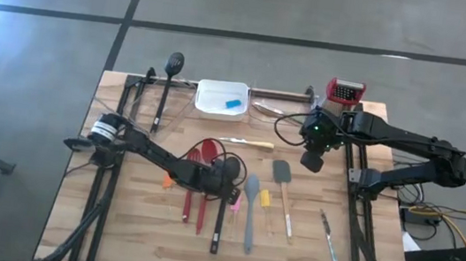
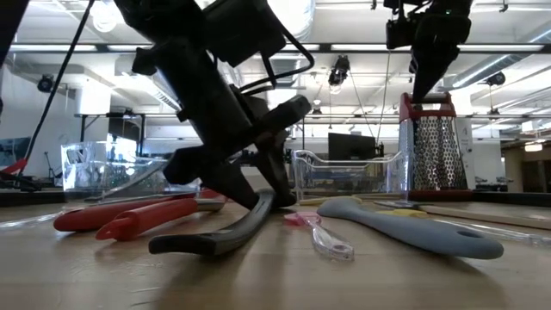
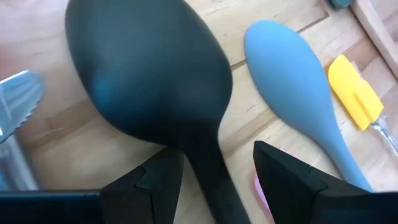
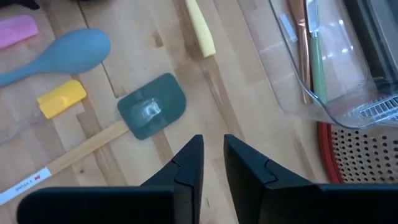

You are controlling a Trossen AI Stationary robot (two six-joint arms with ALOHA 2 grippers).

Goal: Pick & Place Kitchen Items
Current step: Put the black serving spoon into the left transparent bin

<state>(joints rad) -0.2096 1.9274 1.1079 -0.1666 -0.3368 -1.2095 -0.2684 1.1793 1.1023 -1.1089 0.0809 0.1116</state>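
A black spoon (image 1: 218, 225) lies on the wooden table (image 1: 132, 225), its bowl (image 3: 146, 68) toward the far edge. My left gripper (image 3: 217, 171) is low over it and open, slanting down, one finger on each side of the spoon's neck (image 3: 202, 162). Beside it lie red utensils (image 1: 201, 158), a grey-blue spoon (image 1: 249, 208), a yellow spatula (image 1: 265, 199), a pink piece (image 1: 235, 204) and a grey spatula (image 1: 281, 172). My right gripper (image 1: 311, 162) hangs high over the table's right half, empty, its fingers (image 4: 186, 165) a narrow gap apart. My left gripper straddles the black spoon's neck (image 3: 202, 162) just behind the bowl, coming from above and the table's left, fingers across the neck. One finger (image 3: 158, 180) sits close against the neck; I cannot tell whether it touches. The spoon's handle (image 2: 207, 241) rests on the table.
A white tray (image 1: 211, 88) with a blue block (image 1: 233, 104) stands at the far middle, a red-topped grater (image 1: 344, 92) at the far right, another black spoon (image 1: 172, 65) at the far left. A yellow-handled knife (image 1: 249, 142) and a thin knife (image 1: 332, 241) lie loose.
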